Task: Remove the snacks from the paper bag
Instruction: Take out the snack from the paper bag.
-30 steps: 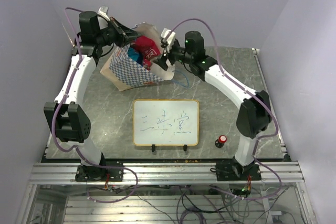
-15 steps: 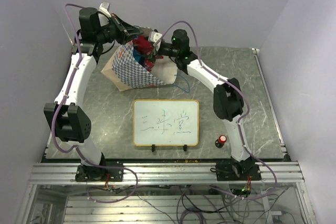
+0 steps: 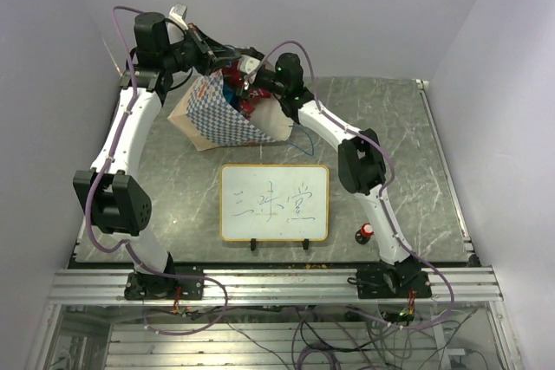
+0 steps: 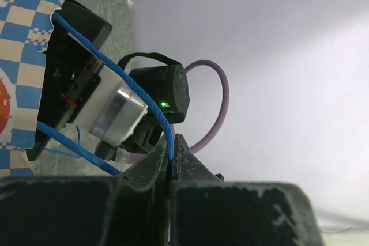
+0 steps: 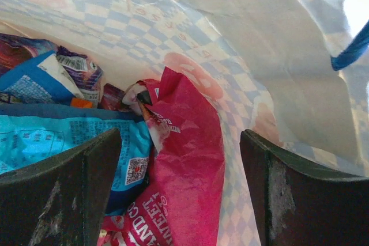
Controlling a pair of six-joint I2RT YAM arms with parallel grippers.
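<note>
Item one, paper bag (image 3: pixel 227 117): tan kraft with a blue-white checkered band. It stands tilted on the far left part of the desk (image 3: pixel 416 171), behind the framed whiteboard (image 3: pixel 274 202), mouth upward. Item two, left tool (image 4: pixel 172 155): I read its fingers as pressed together on a blue cord handle (image 4: pixel 118 79) of the bag, the cord running taut from the pinch up to the checkered rim. In the overhead view this tool sits at the bag's far upper edge. Item three, right tool (image 5: pixel 180 137): spread wide, both fingers (image 5: pixel 69 194) inside the bag's mouth, with packets showing in the gap between them. Item four, the snacks, all inside the bag. A red packet (image 5: pixel 187 200) with white lettering lies lowest in the wrist view, directly between the open fingers. A light-blue packet (image 5: pixel 57 139) with a printed code lies just beside it on the left, touching it. A darker blue-and-white packet (image 5: pixel 37 79) sits above that, and a purple one (image 5: pixel 17 47) peeks in at the left edge. I cannot tell from my views whether either finger touches a packet. Item five, a small red-capped knob (image 3: pixel 367 231): it stands on the desk close by the right arm (image 3: pixel 328 127), to the right of the whiteboard.
</note>
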